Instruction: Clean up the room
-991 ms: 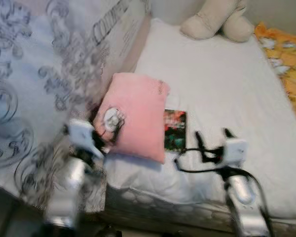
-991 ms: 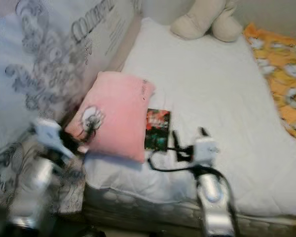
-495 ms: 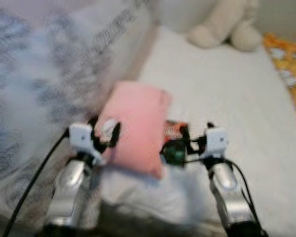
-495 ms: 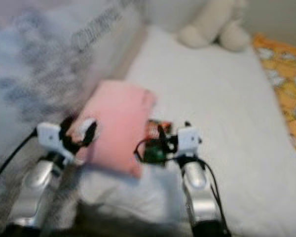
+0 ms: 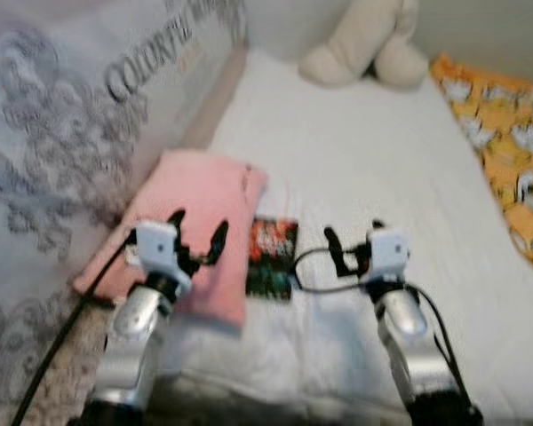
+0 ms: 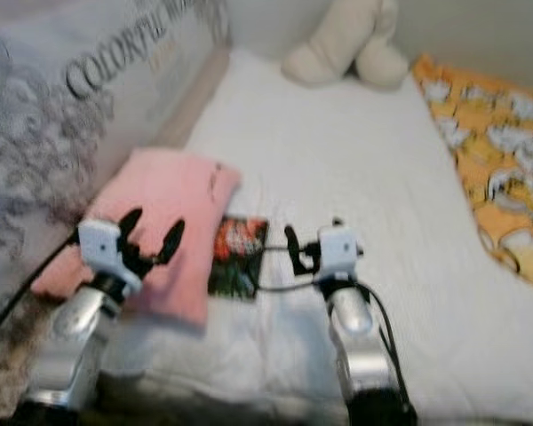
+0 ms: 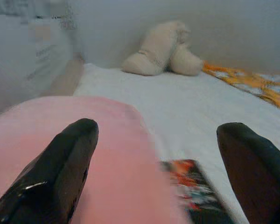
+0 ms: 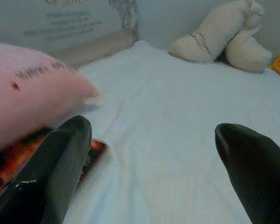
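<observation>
Left tool (image 5: 195,238) fingers spread wide, empty, hovering over the near end of the pink pillow (image 5: 195,200). Right tool (image 5: 351,244) also spread wide, empty, just right of the small colourful book (image 5: 272,257), above the white bed (image 5: 373,160). Book lies flat, its left edge tucked against the pillow. Cream plush toy (image 5: 364,49) at far end, orange blanket (image 5: 502,133) on right. Step looks like approach, nothing grasped. Next: move right towards the orange blanket, both tools still open.
</observation>
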Robot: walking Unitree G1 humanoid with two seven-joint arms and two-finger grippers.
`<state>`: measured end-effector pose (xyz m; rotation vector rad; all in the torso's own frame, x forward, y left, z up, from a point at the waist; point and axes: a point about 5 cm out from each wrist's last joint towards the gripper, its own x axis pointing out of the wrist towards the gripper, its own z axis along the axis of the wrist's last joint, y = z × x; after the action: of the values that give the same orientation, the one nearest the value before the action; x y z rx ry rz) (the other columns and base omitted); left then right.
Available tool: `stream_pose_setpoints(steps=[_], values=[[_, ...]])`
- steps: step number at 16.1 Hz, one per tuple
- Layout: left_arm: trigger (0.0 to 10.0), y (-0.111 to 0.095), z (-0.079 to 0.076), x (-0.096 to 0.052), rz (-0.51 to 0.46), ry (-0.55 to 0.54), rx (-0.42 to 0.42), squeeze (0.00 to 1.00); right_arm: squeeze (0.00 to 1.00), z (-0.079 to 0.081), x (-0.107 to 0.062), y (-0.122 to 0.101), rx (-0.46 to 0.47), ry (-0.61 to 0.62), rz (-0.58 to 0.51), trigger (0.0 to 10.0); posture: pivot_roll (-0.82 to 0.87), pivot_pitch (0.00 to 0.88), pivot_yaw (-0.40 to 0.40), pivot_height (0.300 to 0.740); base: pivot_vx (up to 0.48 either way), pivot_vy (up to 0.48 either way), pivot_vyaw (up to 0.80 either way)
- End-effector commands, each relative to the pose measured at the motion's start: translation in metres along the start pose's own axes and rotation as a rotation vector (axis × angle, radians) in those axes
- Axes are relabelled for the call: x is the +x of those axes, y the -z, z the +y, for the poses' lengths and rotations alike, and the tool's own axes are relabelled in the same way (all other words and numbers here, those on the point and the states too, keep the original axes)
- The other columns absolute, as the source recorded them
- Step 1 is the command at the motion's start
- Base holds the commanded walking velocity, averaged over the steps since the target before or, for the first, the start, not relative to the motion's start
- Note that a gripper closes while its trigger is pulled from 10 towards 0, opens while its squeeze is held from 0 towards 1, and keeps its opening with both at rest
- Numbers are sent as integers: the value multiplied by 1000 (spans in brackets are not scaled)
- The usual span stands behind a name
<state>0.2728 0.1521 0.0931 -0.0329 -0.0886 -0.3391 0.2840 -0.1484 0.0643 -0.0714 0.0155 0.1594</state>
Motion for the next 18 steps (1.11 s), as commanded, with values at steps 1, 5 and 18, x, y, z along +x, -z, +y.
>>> stream_pose_setpoints(steps=[1,5,18], values=[[10000,-2,-9,3,-17,53,14,0,0,-3,-1,4,4,7,15,10000,-44,0,-27,740,0,-480,0],[10000,-3,-13,3,-22,84,5,0,0,-4,1,6,5,2,28,10000,-44,0,-25,740,0,-480,0],[10000,11,16,15,14,-151,-42,0,0,-7,3,7,136,17,11,10000,-67,0,-12,740,0,-480,0]])
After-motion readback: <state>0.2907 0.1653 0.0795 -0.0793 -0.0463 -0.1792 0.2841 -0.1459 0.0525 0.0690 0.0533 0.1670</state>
